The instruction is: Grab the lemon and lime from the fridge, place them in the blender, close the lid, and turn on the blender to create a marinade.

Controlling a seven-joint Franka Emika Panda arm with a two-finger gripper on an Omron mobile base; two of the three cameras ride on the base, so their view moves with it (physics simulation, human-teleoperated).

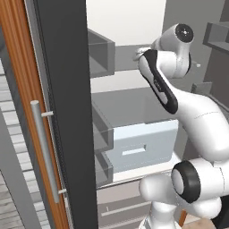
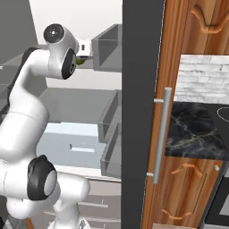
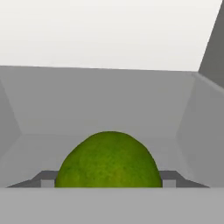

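Hand view is looking straight at the lime (image 3: 108, 159), big and green, sitting low in the middle. Two dark finger tips (image 3: 43, 178) are poking up, one at each side of the lime, right beside its skin. The fingers are standing wide apart with the lime between them. I cannot tell if they are squeezing it or just sitting next to it. The lime is resting on a grey shelf (image 3: 109, 100) with grey walls on both sides and a white wall behind.

From the left base view, the white arm (image 1: 201, 120) is reaching up and into the open fridge (image 1: 129, 27). The hand end is high up by the top shelf, but the arm is hiding the gripper there. The fridge door (image 1: 62, 112) is standing open on the left, dark grey with an orange wood edge and a long silver handle (image 1: 44, 152). Grey door bins are sitting on the inside of the door. A pale drawer (image 1: 143, 145) is lower down in the fridge, under the arm.

From the right base view, the arm is bending up from the bottom left. The gripper (image 2: 83, 57) is pointing in at the top shelf, and a tiny bit of green lime (image 2: 80, 61) is peeking out just beside the hand. A dark stone counter (image 2: 192, 129) and wooden cupboards are off to the right, past the door.
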